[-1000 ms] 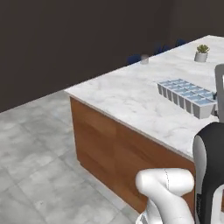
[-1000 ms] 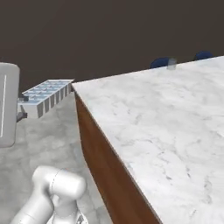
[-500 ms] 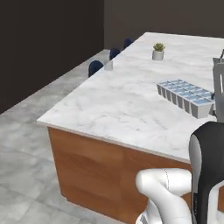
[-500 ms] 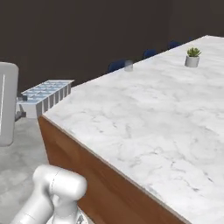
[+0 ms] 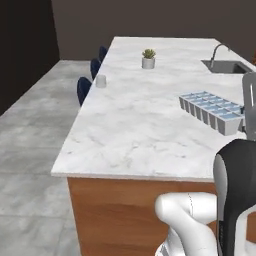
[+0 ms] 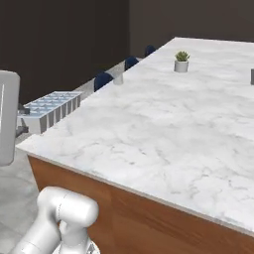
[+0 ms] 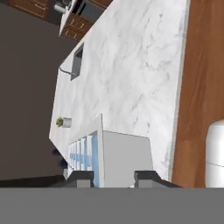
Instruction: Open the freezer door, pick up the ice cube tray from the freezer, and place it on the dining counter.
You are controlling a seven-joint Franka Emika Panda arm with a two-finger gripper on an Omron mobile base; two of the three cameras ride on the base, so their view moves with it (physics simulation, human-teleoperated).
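My gripper (image 7: pixel 113 177) is shut on the near end of the ice cube tray (image 7: pixel 118 155). The tray is pale blue-white with two rows of square cells. It hangs level in the air at about counter height, by the near end of the dining counter (image 5: pixel 135 120). In the left base view the tray (image 5: pixel 212 111) shows at the right, in front of the marble. In the right base view the tray (image 6: pixel 52 109) sits at the left, beside the counter's corner (image 6: pixel 163 124). The freezer and the freezer door are out of view.
An inset sink (image 5: pixel 225 65) with a faucet lies at the counter's far right. A small potted plant (image 5: pixel 148 58) and a cup (image 5: pixel 101 81) stand on the marble. Dark blue stools (image 5: pixel 84 87) line the counter's left side. Grey floor (image 5: pixel 30 150) lies to the left.
The whole scene has swung in both base views as the base moves, and the counter now runs lengthwise away from me. The tray stays in the gripper, in the same place relative to the arm.
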